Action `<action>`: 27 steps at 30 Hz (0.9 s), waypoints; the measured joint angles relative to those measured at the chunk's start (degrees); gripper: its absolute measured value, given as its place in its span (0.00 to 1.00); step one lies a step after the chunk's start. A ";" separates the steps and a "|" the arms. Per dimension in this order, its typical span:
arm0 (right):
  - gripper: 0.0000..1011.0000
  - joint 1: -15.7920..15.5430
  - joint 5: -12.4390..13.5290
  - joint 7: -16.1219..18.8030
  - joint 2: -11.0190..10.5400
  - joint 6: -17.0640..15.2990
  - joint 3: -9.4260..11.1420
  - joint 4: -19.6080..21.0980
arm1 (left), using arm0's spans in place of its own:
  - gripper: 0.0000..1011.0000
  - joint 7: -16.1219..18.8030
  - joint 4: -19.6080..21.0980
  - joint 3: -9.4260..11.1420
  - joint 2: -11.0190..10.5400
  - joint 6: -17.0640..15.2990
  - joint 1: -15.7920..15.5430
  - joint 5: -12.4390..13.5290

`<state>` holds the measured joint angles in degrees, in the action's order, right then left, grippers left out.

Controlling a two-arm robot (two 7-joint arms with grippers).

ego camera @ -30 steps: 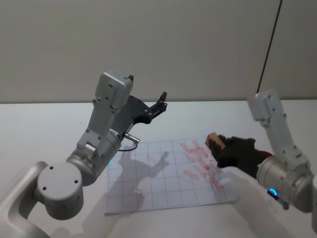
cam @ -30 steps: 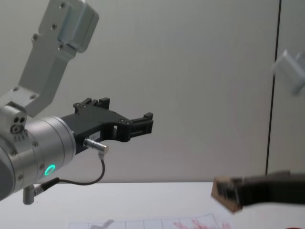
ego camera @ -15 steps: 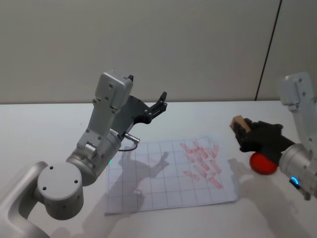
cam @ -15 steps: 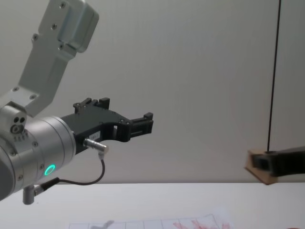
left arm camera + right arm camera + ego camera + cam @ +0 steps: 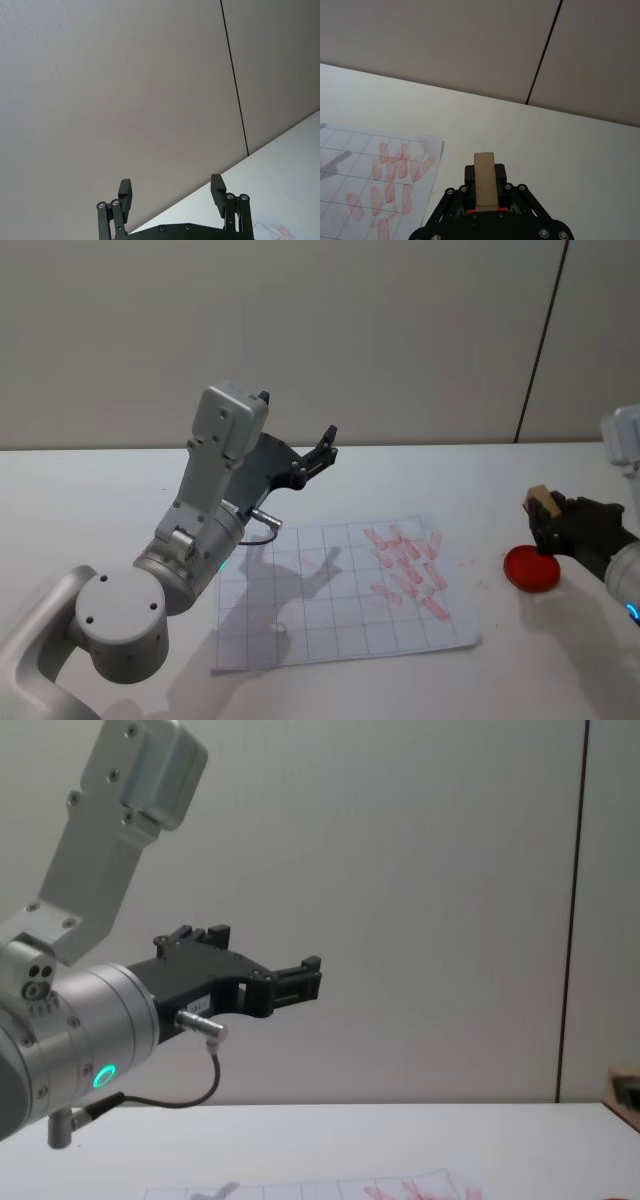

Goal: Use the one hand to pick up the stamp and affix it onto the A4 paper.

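On your white table (image 5: 90,490), the small black right gripper (image 5: 548,525) clamped the light-brown wooden stamp (image 5: 541,502) above a red round ink pad (image 5: 530,568), beside the gridded, red-marked A4 paper (image 5: 300,610); your left gripper (image 5: 322,447) hung wide open.

This looks like a robot test lab or bench set-up rather than a home or shop. A plain white table (image 5: 80,490) runs beneath both grippers with almost nothing on it, and a bare pale panelled wall (image 5: 300,330) with one dark vertical seam (image 5: 540,340) rises behind them, without shelves, decoration or furnishing. A gridded practice sheet (image 5: 340,590) covered in repeated red marks lies below the raised left gripper (image 5: 325,445), suggesting repeated trials.
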<state>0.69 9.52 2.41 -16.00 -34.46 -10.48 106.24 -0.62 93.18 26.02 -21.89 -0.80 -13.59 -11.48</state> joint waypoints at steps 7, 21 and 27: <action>0.21 0.79 -0.76 -0.12 0.05 0.10 0.39 -3.01 | 0.99 0.00 0.00 0.00 0.00 0.00 0.00 0.00; 0.21 2.65 -2.24 1.84 0.99 -0.01 0.06 -8.18 | 0.99 0.00 0.00 0.00 0.00 0.00 0.00 0.00; 0.21 3.00 -2.87 2.72 1.23 -0.54 -0.13 -9.74 | 0.99 0.00 0.00 0.00 0.00 0.00 0.00 0.00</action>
<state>3.69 6.65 5.13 -14.77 -35.00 -10.61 96.50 -0.62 93.18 26.02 -21.89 -0.80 -13.59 -11.48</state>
